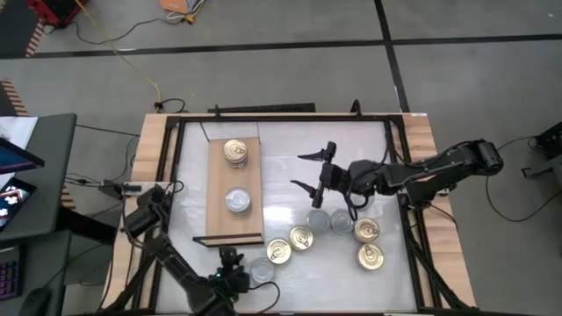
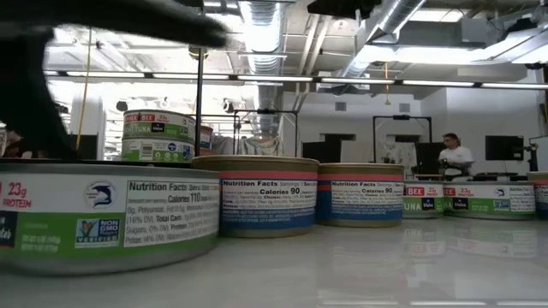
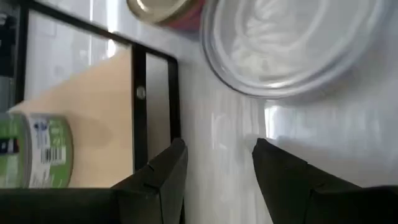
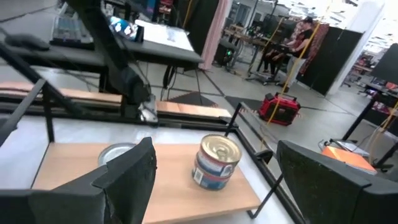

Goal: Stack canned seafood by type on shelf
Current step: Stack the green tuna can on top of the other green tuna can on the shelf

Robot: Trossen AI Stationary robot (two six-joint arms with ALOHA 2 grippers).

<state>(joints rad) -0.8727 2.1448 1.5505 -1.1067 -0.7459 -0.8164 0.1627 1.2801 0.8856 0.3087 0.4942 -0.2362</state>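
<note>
On shelf (image 1: pixel 217 189), two tin stacks (image 1: pixel 235 152).

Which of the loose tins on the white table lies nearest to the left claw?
The silver-topped tin just right of the left claw; every other loose tin lies farther right.

The shelf (image 1: pixel 217 189) — a tan board left of centre in the high view — carries a gold-topped stack (image 1: pixel 234 152) and a silver-topped tin (image 1: pixel 237 201). Loose tins (image 1: pixel 301 238) — gold and silver — cluster lower right, upright.
</note>
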